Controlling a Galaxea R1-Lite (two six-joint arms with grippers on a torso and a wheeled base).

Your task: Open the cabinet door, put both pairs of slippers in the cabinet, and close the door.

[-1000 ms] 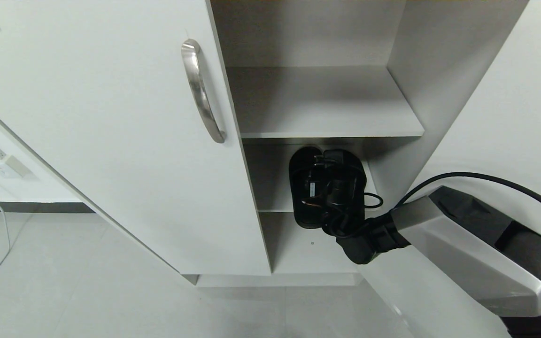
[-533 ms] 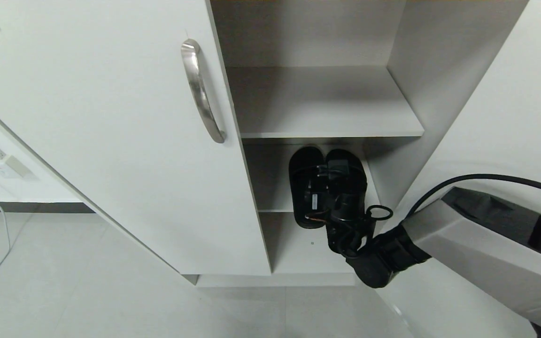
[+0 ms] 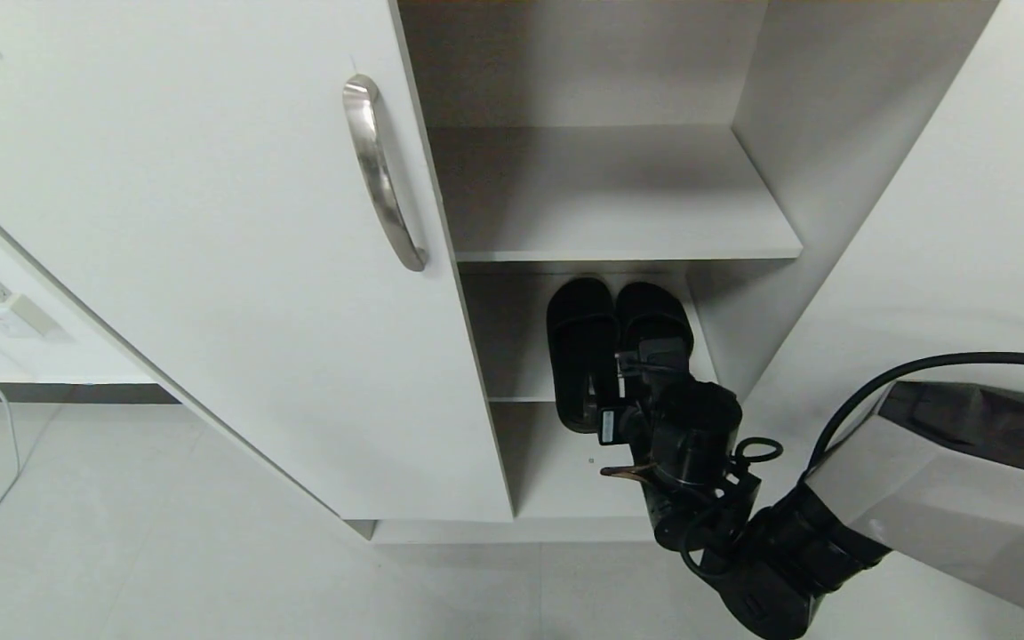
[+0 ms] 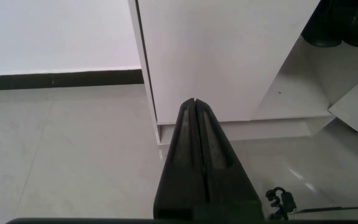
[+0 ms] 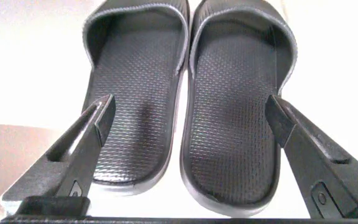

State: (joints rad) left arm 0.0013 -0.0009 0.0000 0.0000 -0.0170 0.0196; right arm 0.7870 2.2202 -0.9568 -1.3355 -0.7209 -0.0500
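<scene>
A pair of black slippers (image 3: 580, 342) lies side by side on the cabinet's lower shelf (image 3: 516, 356), toes pointing inward. In the right wrist view the same slippers (image 5: 138, 106) sit just ahead of my right gripper (image 5: 189, 104), which is open with nothing between its fingers. In the head view the right gripper (image 3: 635, 373) hovers at the heels of the pair, in front of the shelf edge. My left gripper (image 4: 193, 104) is shut and empty, low over the floor in front of the cabinet base (image 4: 229, 127).
The closed left cabinet door (image 3: 210, 222) carries a metal handle (image 3: 379, 169). An upper shelf (image 3: 610, 196) and the bottom compartment (image 3: 565, 476) are bare. A white panel (image 3: 965, 222) stands at the right. A wall socket (image 3: 10, 316) with a cable is at far left.
My right arm has drawn back out of the cabinet toward the front, its gripper coming off the slippers, which stay on the lower shelf.
</scene>
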